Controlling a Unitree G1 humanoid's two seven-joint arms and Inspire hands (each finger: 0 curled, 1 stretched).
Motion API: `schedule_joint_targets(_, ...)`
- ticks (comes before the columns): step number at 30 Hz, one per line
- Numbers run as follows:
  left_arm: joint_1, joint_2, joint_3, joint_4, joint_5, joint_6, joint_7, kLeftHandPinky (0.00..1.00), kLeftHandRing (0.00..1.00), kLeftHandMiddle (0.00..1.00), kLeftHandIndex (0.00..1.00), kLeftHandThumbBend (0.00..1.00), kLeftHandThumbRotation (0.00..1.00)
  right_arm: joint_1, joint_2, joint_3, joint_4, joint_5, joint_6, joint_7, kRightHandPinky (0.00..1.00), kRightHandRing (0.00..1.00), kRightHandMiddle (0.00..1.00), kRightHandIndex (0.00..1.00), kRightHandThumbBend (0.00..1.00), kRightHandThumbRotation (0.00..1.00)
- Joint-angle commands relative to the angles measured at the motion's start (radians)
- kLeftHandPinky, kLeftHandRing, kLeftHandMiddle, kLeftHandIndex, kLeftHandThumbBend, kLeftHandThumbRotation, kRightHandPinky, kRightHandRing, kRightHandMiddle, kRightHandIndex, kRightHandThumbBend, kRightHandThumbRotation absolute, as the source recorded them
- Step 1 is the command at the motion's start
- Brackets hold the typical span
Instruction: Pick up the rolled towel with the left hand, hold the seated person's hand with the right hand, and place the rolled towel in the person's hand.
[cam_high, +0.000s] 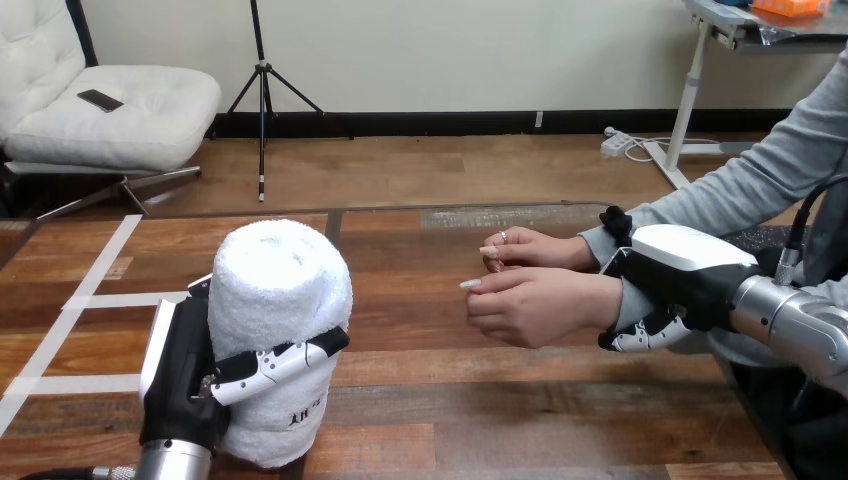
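Fingers (270, 365) of left hand (180, 370) clasp plump, nubby rolled towel (275, 290).

The rolled towel (280, 290), white and thick, is standing upright at the table's (480, 400) near left, being gripped by the left hand (180, 370). The person's nearer hand (535, 305) is hovering loosely curled, its wrist being clasped by the right hand (670, 280)

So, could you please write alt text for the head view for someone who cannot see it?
The robot's left hand grips an upright rolled towel at the wooden table; its right hand is curled round the person's wrist.
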Motion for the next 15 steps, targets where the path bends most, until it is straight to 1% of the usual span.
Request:
schedule_joint_targets(1, -0.048, 0.0, 0.01, -0.071, -0.018, -0.014, -0.003, 0.26, 0.31, 0.36, 0.39, 0.56, 0.0, -0.067, -0.004, -0.035, 0.003, 0.036, -0.01, -0.016, 0.27, 0.32, 0.37, 0.36, 0.44, 0.15)
schedule_joint_targets(7, -0.052, -0.003, 0.01, -0.064, -0.01, -0.026, 0.003, 0.27, 0.31, 0.37, 0.39, 0.57, 0.0, -0.07, -0.006, -0.03, -0.006, 0.038, -0.002, -0.013, 0.28, 0.33, 0.38, 0.36, 0.44, 0.16)
schedule_joint_targets(15, -0.06, -0.009, 0.013, -0.053, 0.004, -0.043, 0.019, 0.26, 0.31, 0.36, 0.39, 0.58, 0.0, -0.071, -0.004, -0.033, -0.006, 0.047, -0.007, -0.014, 0.27, 0.31, 0.36, 0.34, 0.45, 0.17)
